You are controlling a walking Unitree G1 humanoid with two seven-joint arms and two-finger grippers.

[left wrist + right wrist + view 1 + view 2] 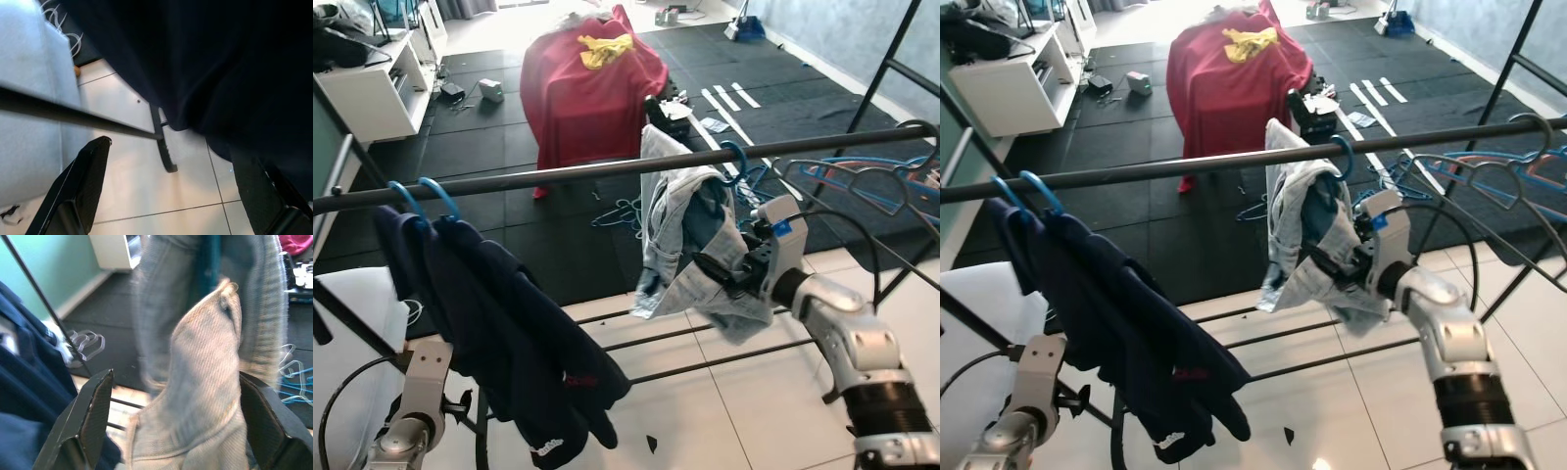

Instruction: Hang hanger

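A light denim jacket [677, 245] hangs from a blue hanger hook [736, 162] on the black rail [558, 176]. My right gripper [717, 272] is pressed against the jacket's lower front. In the right wrist view the right gripper [176, 374] is open, its fingers [95, 416] wide apart with a fold of jacket [205, 382] between them. Two blue hooks [416, 196] at the rail's left carry a dark navy garment [509, 343]. My left gripper [171, 147] stays low under that garment, open and holding nothing.
Several empty wire hangers [871, 181] crowd the rail's right end. Lower rack bars [705, 338] cross the white tile floor. A white cushion [352, 343] sits at the left. Beyond are a red-draped object [592, 88], a white shelf [372, 93] and hangers on the floor [622, 211].
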